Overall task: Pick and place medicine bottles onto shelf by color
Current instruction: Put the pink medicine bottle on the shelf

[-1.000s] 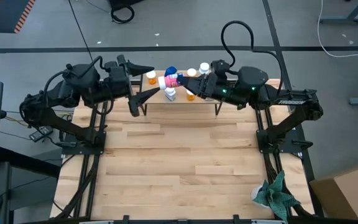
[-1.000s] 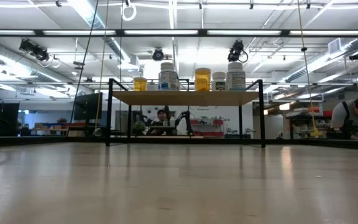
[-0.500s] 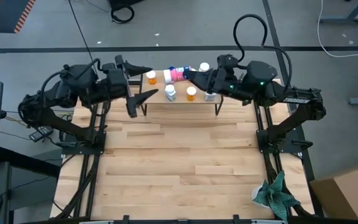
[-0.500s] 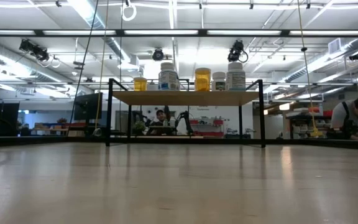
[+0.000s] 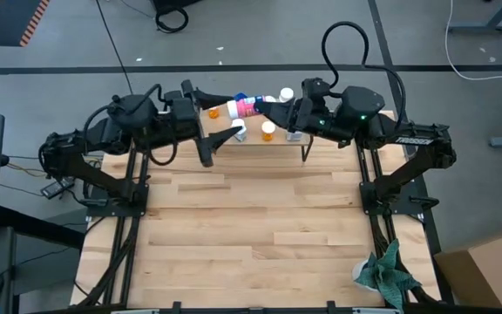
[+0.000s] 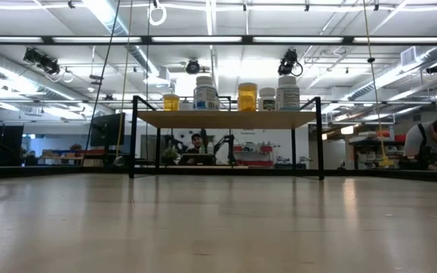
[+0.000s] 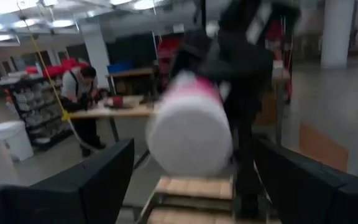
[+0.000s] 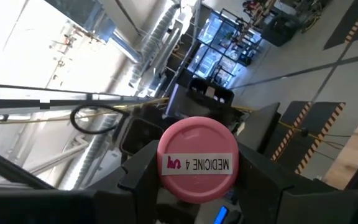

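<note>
Pink bottle [image 5: 244, 106] clamped sideways in right end effector [image 5: 267, 108], left end effector [image 5: 219, 116] seemingly wide, just beside

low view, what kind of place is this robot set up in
Most likely an open industrial lab or workshop. Exposed ducts and strip lights run across the ceiling, a person works at a bench off to the side, and a small shelf of medicine bottles stands on the wooden test table.

2 black jointed arms [image 5: 111, 131], looping black cables [image 5: 347, 39].
</note>
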Controlling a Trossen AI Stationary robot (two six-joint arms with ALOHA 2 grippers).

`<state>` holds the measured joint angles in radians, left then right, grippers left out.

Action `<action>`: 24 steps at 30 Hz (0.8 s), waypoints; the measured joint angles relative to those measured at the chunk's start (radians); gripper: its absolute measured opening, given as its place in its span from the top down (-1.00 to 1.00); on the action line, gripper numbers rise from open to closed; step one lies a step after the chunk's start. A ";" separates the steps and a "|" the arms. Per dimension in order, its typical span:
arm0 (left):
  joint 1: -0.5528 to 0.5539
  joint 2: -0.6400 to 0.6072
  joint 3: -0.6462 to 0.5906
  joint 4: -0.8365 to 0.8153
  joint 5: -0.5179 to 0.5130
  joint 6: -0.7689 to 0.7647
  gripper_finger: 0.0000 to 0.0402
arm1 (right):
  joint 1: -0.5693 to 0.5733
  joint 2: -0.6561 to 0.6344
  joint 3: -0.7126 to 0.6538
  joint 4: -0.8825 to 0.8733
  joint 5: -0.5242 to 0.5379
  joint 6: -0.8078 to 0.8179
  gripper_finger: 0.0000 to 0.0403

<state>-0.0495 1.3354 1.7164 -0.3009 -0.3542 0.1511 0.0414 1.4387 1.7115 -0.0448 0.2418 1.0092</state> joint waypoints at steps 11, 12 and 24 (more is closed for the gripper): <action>0.001 0.000 0.000 0.056 0.000 -0.005 -0.67 | 0.000 0.000 0.000 -0.017 -0.012 -0.006 0.11; 0.001 -0.003 0.000 0.058 0.000 -0.008 -0.67 | 0.000 0.000 0.000 -0.017 -0.013 -0.007 0.11; 0.001 -0.002 0.000 0.056 0.000 -0.025 -0.35 | 0.000 0.000 0.000 -0.016 -0.027 -0.007 0.11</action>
<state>-0.0490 1.3331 1.7168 -0.2451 -0.3546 0.1264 0.0418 1.4387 1.7115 -0.0613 0.2150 1.0019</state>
